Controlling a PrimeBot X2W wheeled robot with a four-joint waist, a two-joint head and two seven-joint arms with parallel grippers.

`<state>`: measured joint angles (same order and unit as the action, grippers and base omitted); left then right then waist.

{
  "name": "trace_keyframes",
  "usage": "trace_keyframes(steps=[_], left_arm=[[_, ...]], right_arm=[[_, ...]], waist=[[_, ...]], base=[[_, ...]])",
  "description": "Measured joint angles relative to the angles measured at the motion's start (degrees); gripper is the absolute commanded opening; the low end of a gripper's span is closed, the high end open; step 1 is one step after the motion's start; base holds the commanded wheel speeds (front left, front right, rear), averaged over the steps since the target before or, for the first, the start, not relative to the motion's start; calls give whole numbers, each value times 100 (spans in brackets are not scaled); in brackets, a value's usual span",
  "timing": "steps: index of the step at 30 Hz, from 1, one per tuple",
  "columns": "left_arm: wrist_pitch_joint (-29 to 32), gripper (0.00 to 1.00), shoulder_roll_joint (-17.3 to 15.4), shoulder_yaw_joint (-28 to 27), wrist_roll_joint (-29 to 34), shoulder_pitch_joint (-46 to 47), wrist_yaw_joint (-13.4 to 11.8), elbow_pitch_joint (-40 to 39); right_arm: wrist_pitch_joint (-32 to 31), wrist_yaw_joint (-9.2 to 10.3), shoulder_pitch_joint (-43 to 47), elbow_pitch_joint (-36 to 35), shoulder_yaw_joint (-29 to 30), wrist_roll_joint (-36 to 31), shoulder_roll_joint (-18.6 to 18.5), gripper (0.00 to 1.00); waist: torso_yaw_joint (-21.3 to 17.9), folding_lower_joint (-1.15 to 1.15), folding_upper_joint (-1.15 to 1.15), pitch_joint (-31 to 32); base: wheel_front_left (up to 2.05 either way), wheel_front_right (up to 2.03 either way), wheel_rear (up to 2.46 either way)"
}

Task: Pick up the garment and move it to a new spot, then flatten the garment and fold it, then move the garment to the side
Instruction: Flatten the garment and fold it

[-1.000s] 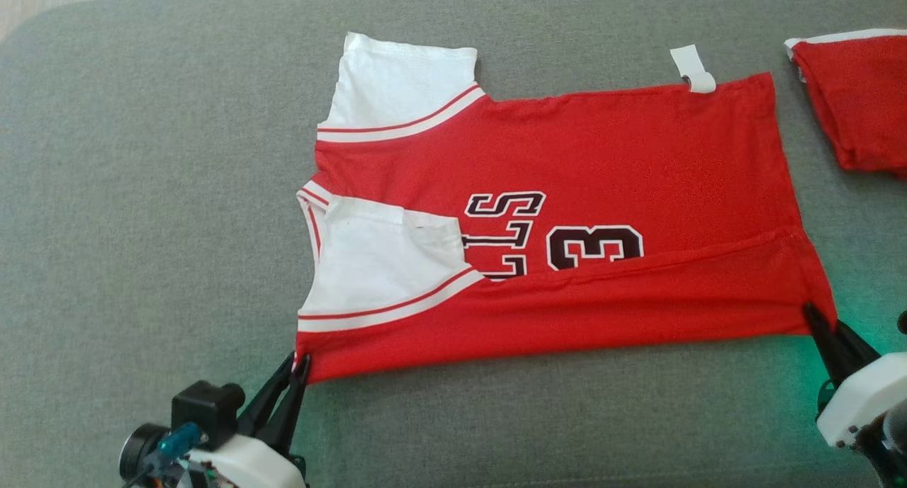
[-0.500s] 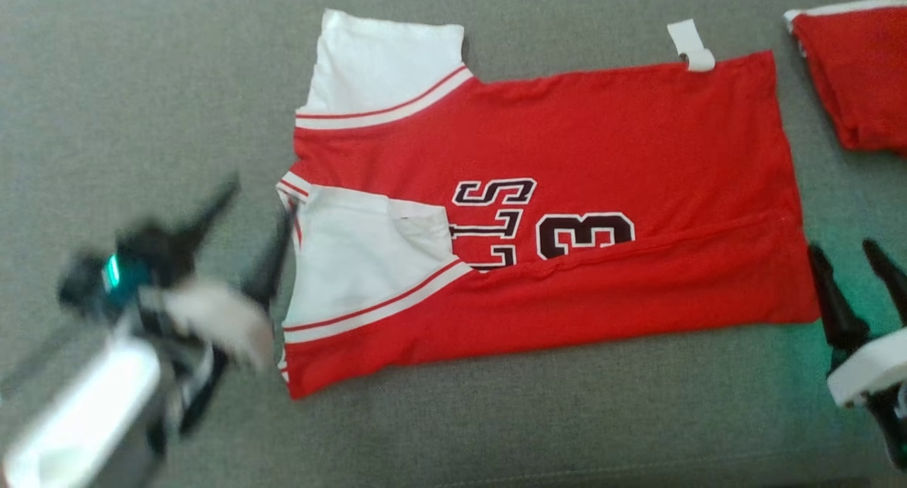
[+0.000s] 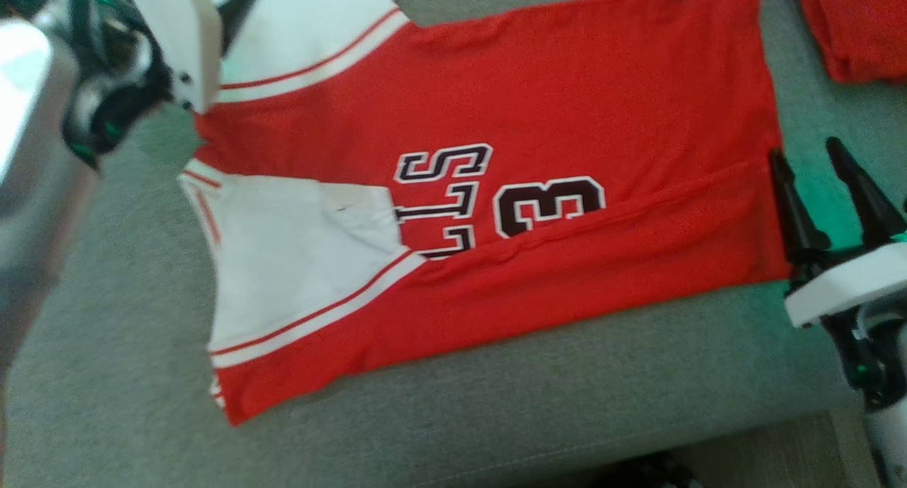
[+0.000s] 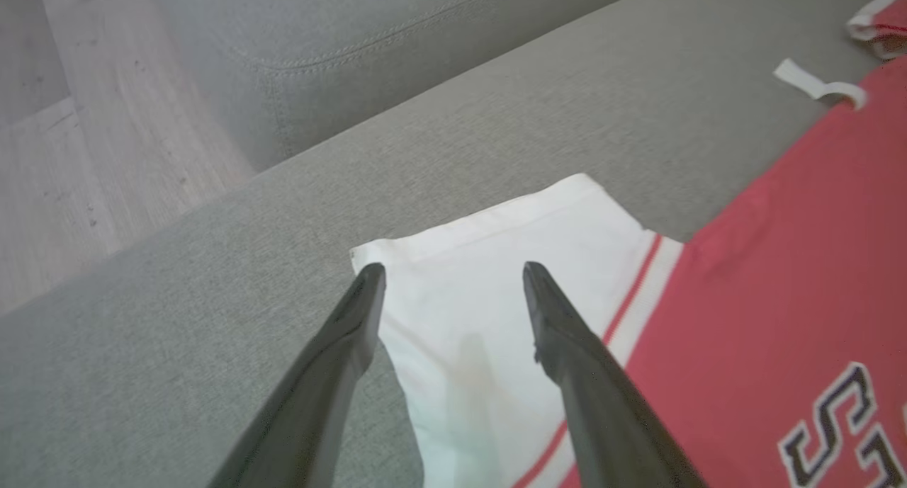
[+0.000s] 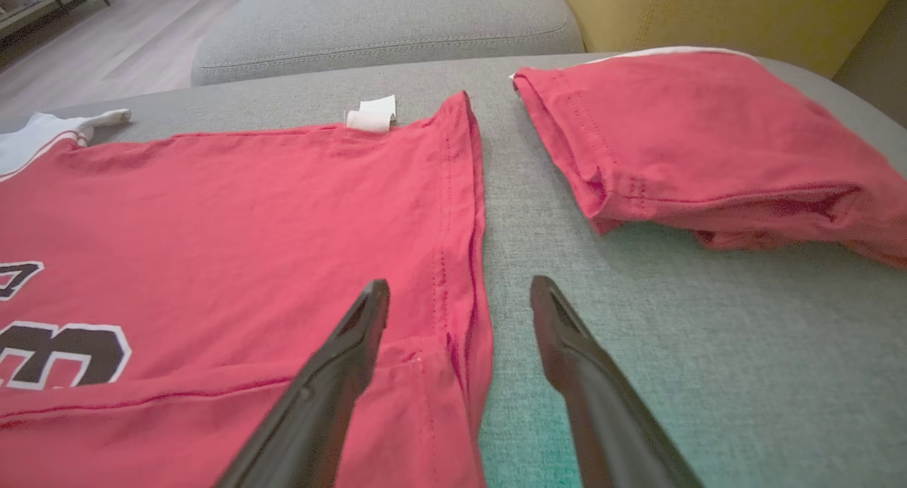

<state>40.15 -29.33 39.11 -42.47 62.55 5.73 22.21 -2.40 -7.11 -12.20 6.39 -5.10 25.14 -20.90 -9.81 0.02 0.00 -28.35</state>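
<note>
- The red basketball jersey with white sleeves and a black "3" [image 3: 538, 98] lies spread flat across the middle of the grey fabric sofa cushion [image 3: 496, 396]. Its near long side is folded up over the lettering.
- The left gripper [image 4: 453, 268] has its fingers spread wide and holds nothing. It sits over the far white sleeve [image 4: 496, 219], one tip right at the sleeve's corner. Can't tell if it's touching.
- The right gripper [image 5: 460, 282] is also wide open and empty, straddling the jersey's hem: one finger over red cloth, the other over bare cushion.
- A small white tag [image 5: 372, 112] pokes out at the hem's far corner.
- A second folded red garment [image 5: 708, 134] sits by the cushion's far right corner, apart from the jersey.
</note>
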Motion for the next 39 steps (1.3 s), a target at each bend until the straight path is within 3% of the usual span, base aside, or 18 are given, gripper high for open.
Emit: trace_keyframes(steps=[5,15,16,17,18,19,25,30,39], left_arm=[[113,100,-246,110,252,411,38,784],[-40,100,-472,162,427,787,91,1519],[-38,87,-472,162,413,797,92,1572],[-27,44,-472,160,375,799,94,1618],[16,8,-469,162,303,801,138,1636],[52,0,-454,163,235,802,137,1637],[101,0,-424,185,2,813,142,1582],[-224,0,-416,358,2,804,143,1472],[-745,0,-249,776,-58,1002,144,1027]], right_arm=[[175,0,-152,180,-142,12,60,100],[400,0,-165,501,-254,102,166,100],[420,0,-180,530,-275,119,189,100],[443,0,-202,554,-294,144,198,100],[443,0,-233,577,-303,159,197,100],[446,0,-260,589,-300,159,193,100],[449,0,-314,625,-265,208,156,100],[343,0,-649,535,-279,226,19,100],[-687,0,-1985,800,-719,693,-299,100]], waist=[[-387,-1,0,-265],[-837,-2,0,-546],[-864,-2,0,-553],[-885,-3,0,-556],[-899,-2,0,-552],[-903,-2,0,-545],[-839,-2,0,-525],[-677,-2,0,-474],[-189,-2,0,-441]], base=[[0,0,0],[0,0,0],[0,0,0],[0,0,0],[0,0,0],[0,0,0],[0,0,0],[0,0,0],[0,0,0]])
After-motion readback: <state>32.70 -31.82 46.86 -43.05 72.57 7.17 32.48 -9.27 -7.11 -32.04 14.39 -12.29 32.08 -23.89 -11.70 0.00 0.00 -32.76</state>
